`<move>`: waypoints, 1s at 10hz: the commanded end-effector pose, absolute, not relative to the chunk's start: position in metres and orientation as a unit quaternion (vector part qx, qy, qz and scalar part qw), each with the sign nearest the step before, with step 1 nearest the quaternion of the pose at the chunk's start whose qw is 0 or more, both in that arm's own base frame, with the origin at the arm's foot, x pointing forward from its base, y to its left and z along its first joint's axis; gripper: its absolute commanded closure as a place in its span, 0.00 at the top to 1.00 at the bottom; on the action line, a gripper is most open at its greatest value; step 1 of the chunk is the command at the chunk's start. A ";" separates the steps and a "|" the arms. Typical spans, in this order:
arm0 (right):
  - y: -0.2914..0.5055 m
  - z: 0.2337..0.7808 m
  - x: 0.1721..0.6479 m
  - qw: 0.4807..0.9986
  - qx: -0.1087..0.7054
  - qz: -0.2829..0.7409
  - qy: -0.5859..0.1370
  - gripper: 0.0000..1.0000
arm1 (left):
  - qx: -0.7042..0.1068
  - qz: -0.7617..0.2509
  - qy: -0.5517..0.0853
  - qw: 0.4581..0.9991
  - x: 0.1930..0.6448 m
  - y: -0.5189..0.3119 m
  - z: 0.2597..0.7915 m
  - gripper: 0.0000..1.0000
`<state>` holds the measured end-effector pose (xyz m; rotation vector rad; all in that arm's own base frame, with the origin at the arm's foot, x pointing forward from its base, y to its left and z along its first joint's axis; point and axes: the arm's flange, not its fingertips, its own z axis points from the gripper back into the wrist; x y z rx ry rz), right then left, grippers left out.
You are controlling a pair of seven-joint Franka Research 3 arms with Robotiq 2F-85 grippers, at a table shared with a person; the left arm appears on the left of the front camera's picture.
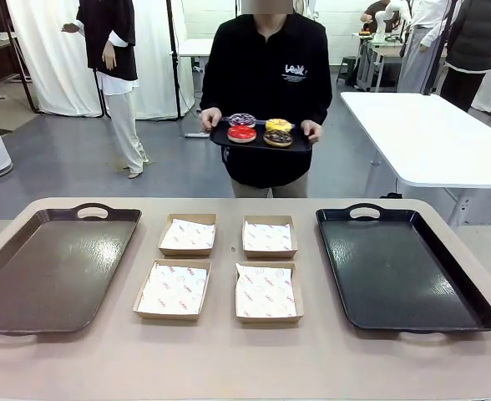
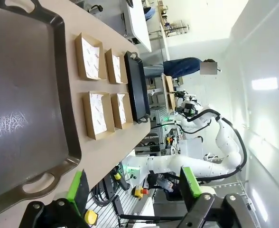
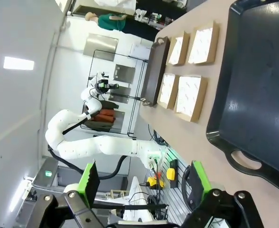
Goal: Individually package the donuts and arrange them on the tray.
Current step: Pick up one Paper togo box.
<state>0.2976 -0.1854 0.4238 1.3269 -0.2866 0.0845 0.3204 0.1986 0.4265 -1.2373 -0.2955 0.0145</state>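
A person stands at the far side holding a small black tray with four donuts: purple with sprinkles, yellow, red and chocolate. On the table lie a brown tray at the left and a black tray at the right. In the left wrist view my left gripper is open above the brown tray's handle end. In the right wrist view my right gripper is open above the black tray's near handle. Neither holds anything.
Between the trays lie several cardboard boxes lined with printed paper. A white table stands behind at the right. Other people stand in the background.
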 end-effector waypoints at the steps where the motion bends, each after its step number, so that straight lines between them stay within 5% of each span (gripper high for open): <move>1: -0.196 0.425 0.296 0.770 0.620 0.045 -0.145 1.00 | -0.571 -0.011 -0.130 0.810 0.320 0.210 0.427 1.00; 10: -0.199 0.425 0.289 0.775 0.615 0.029 -0.145 1.00 | -0.577 0.010 -0.136 0.806 0.321 0.206 0.428 1.00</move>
